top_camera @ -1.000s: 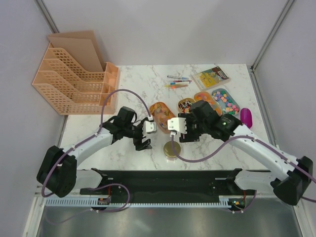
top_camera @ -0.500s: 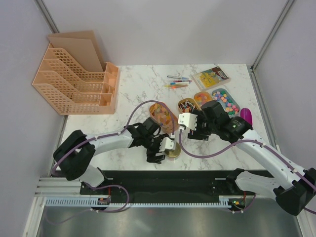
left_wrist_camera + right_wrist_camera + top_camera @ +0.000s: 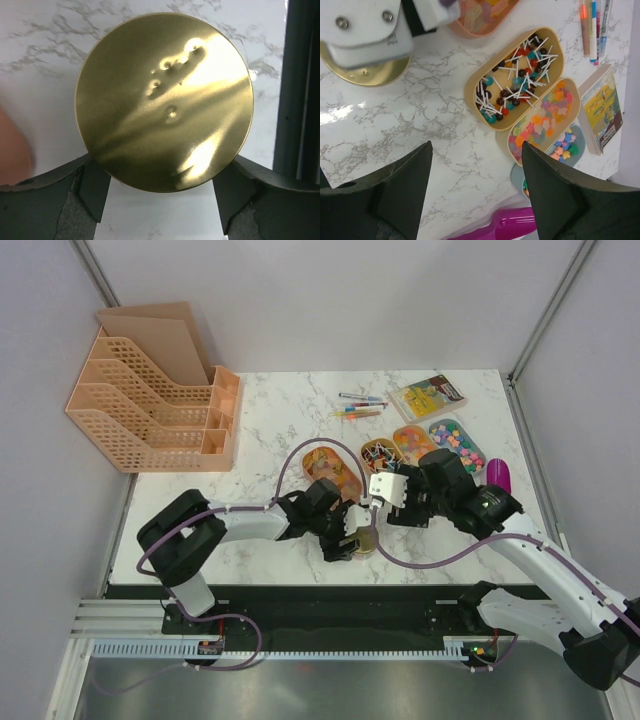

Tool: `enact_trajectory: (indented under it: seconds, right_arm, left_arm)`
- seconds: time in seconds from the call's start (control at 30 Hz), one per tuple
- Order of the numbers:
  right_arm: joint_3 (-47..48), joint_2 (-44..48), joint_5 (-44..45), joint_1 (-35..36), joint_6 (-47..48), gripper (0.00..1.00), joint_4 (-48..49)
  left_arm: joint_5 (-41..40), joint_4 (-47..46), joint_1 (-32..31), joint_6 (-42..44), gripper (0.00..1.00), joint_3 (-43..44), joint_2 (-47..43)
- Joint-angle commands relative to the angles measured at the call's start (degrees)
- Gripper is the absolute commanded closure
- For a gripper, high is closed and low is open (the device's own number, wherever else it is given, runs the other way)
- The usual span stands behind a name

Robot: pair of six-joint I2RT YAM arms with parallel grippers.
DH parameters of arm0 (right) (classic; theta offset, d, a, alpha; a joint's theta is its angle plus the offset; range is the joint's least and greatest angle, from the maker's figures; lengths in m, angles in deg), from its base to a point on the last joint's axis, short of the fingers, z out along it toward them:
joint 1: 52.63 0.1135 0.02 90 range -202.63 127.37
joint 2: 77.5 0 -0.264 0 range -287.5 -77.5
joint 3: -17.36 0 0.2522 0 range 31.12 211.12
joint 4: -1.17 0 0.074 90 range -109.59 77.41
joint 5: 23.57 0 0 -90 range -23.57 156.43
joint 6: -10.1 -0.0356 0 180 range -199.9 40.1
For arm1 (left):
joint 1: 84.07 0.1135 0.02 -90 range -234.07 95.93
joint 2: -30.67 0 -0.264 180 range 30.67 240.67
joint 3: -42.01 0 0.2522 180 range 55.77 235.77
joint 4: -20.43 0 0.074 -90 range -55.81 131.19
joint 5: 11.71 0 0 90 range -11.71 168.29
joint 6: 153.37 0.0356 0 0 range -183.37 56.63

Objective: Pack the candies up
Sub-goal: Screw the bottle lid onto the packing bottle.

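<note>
The candies lie in four oval trays at the back right: yellow-orange gummies (image 3: 330,470), stick lollipops (image 3: 378,453) (image 3: 515,80), orange mixed gummies (image 3: 412,440) (image 3: 545,120) and pastel pieces (image 3: 455,443) (image 3: 565,145). A round gold tin (image 3: 165,100) (image 3: 367,70) stands near the table's front edge. My left gripper (image 3: 352,538) (image 3: 161,172) is open around it, its fingers (image 3: 92,187) flanking the tin's near side. Over bare marble, my right gripper (image 3: 385,490) (image 3: 476,150) hovers open and empty beside the trays.
A purple scoop (image 3: 498,477) (image 3: 510,225) lies right of the trays. Coloured pens (image 3: 358,405) and a small book (image 3: 428,397) lie behind them. Peach file racks (image 3: 150,400) stand at the back left. The black base rail (image 3: 330,605) runs along the front.
My left arm has swung right and brought its gripper down around the gold tin. The right gripper has drawn back from the tin toward the trays.
</note>
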Motion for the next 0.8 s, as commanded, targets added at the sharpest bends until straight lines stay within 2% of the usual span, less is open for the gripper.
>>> enact_trajectory:
  seconds: [0.0,0.1,0.13,0.17,0.27,0.43,0.6,0.77]
  right_arm:
    - [-2.9,2.7,-3.8,-1.8,1.5,0.20,0.0]
    - [-6.7,4.1,-8.0,-3.1,3.4,0.19,-1.8]
    - [-7.4,4.1,-9.3,-3.5,3.8,0.18,-2.1]
    - [-8.1,3.9,-10.3,-3.6,4.2,0.18,-2.5]
    - [-10.5,2.9,-17.1,-3.9,7.1,0.18,-2.5]
    - [-11.9,-2.2,-22.9,-4.1,12.0,0.18,-1.8]
    - [-8.9,-9.2,-26.4,-5.8,19.1,0.18,-1.9]
    - [-3.4,-15.3,-30.4,-6.8,31.4,0.17,-11.2]
  left_arm:
    - [-4.2,-17.6,-0.6,-8.6,0.17,-5.8,0.6]
    - [-6.7,-28.5,-1.4,-12.4,0.16,-12.2,0.6]
    - [-8.1,-36.5,-1.5,-13.0,0.16,-14.4,0.8]
    - [-8.8,-39.7,-1.9,-13.4,0.16,-18.5,1.2]
    - [-9.2,-53.9,-4.3,-9.8,0.16,-25.5,4.7]
    - [-7.8,-56.9,-5.2,-6.3,0.11,-25.1,9.5]
    - [-7.5,-59.5,-6.3,-5.5,0.09,-22.5,15.4]
    - [-8.5,-62.5,-7.4,-5.7,0.10,-21.1,18.7]
